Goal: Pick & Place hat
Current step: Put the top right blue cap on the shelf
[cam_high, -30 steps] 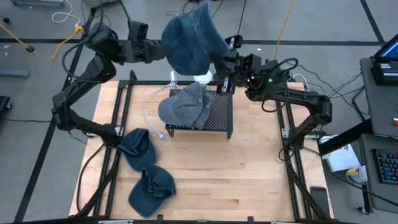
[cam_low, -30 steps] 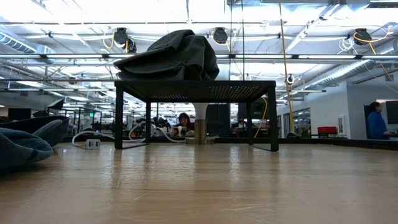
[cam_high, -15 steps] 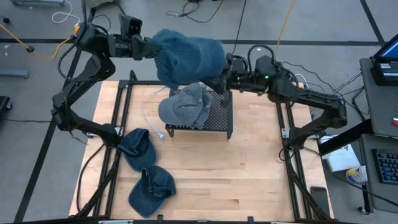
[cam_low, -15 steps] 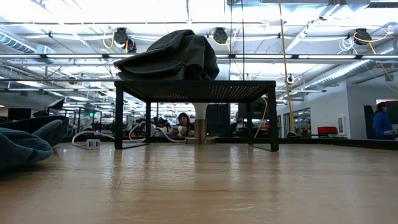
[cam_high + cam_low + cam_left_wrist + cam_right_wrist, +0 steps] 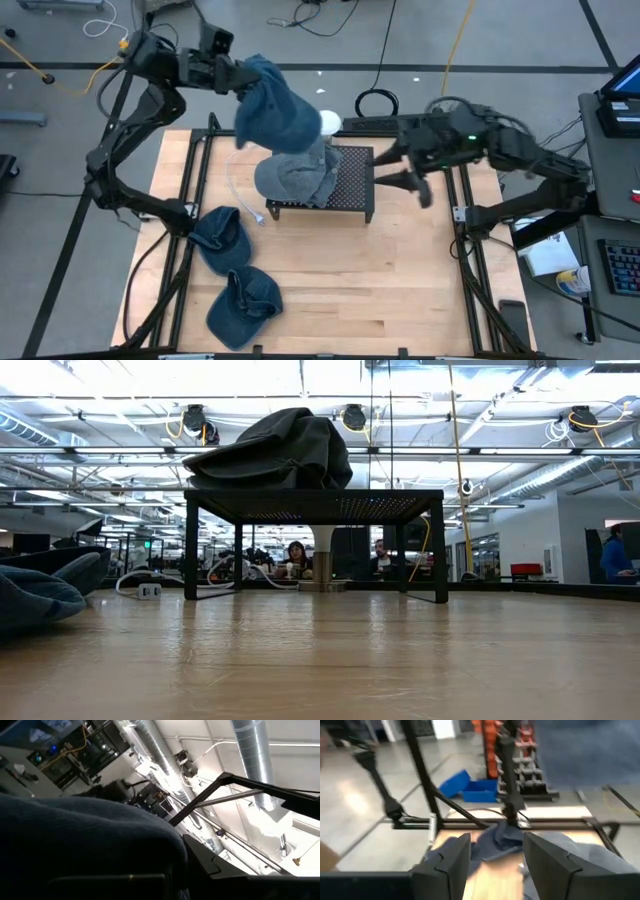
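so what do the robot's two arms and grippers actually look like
Both arms are dark, nearly black, built of slim tube-like links with chunky rounded joints. Black cables loop along the right arm, which shows a small green light near its wrist. The right gripper has two flat, dark grey, blocky fingers. The left gripper is the same dark make, with a boxy black camera housing at the wrist.

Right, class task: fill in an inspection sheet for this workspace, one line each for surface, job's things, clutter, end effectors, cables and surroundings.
Surface: wooden table, black mesh stand on it.
Job's things: hanging blue hat; grey hat on the stand; two blue hats on the table.
Clutter: white knob by the stand.
End effectors: left end effector shut on the hanging hat; right end effector open, empty, right of the stand.
Cables: white cable on the table.
Surroundings: people behind the table.
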Motion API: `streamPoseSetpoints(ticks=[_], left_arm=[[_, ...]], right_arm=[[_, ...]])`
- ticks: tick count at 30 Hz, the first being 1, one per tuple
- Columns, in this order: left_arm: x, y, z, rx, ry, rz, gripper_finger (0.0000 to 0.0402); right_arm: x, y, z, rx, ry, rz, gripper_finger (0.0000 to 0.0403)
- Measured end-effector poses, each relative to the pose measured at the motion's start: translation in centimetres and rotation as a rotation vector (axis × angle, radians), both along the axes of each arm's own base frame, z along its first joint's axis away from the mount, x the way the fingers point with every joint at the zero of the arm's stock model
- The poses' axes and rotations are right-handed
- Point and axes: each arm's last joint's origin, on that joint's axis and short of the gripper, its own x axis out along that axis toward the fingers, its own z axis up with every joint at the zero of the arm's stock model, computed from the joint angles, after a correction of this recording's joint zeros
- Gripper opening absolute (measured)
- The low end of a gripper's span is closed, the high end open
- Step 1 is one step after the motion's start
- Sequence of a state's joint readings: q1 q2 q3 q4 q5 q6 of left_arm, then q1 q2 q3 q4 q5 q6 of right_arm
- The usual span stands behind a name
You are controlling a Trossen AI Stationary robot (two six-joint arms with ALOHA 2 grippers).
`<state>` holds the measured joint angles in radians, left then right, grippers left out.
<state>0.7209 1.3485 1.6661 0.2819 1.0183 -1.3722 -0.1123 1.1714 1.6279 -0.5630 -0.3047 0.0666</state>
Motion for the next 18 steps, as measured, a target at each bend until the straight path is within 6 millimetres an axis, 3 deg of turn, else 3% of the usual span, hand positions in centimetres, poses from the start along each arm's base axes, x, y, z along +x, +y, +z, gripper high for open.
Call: streamPoseSetpoints(ticks=[11, 18], left_arm=[[4.8, 0.4, -2.3, -0.035, 0.027, -0.016, 0.0021], [8.9, 0.7, -4.8, -0.063, 0.075, -0.035, 0.0021]], right_arm=[[-6.0, 0.9, 3.0, -0.02, -0.198, 0.025, 0.017], [-7.6, 1.1, 3.7, -0.027, -0.262, 0.026, 0.0171]])
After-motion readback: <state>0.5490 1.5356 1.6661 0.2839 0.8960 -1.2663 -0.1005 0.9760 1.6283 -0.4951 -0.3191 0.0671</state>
